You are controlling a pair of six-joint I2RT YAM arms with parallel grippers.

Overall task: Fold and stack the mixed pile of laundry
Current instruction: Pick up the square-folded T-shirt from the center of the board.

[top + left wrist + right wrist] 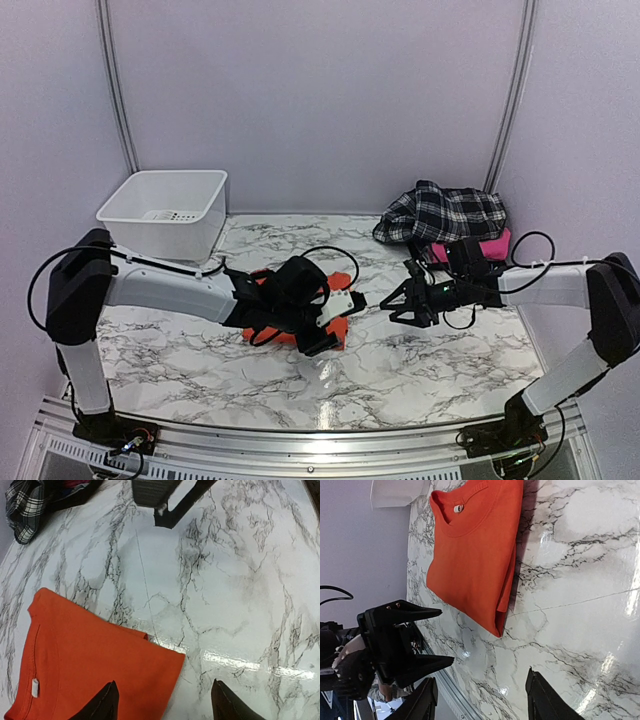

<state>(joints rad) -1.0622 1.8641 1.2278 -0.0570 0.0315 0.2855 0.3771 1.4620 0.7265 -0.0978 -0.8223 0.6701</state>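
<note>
My left gripper [165, 702] hung open with nothing in it. One finger was right over an edge of the folded bright orange cotton t-shirt [95, 665], which lay flat on the white marble-look table [240, 605] below it. My right gripper [480, 700] was open and empty too, across a bit of bare table from that shirt. The crumpled black-and-white checked cloth shirt [440, 213] sat just behind my right gripper, heaped on a folded pink garment [490, 247]. I thought both shirts were light, soft and floppy, so they would droop when lifted. I guessed a loose edge or the collar was the best place to pinch the checked one.
</note>
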